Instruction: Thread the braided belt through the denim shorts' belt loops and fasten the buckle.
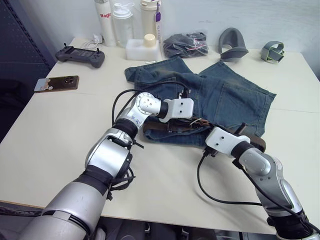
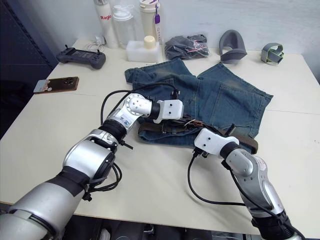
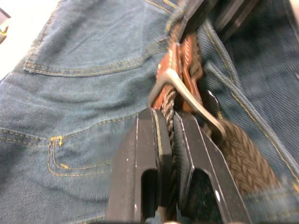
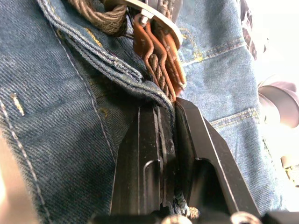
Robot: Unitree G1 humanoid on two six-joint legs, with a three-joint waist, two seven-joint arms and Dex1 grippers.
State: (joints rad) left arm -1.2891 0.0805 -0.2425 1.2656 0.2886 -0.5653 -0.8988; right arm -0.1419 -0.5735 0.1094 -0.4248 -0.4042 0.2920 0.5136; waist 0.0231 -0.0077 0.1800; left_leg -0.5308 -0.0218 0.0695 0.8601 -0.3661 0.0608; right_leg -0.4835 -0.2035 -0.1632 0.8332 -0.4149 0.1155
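Both my grippers at the shorts' (image 1: pixel 225 95) waistband.
My left gripper (image 3: pixel 169 135) clamps the belt (image 3: pixel 238 151) beside the buckle (image 3: pixel 187 95) and my right gripper clamps the denim edge of the waistband.

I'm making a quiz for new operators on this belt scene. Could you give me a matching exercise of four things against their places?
1 denim shorts
2 phone
3 handheld controller
4 left gripper

A at the table's far left corner
B shut on the braided belt beside the buckle
C spread flat mid-table
D near the table's left edge

Pairs: 1-C, 2-D, 3-A, 4-B
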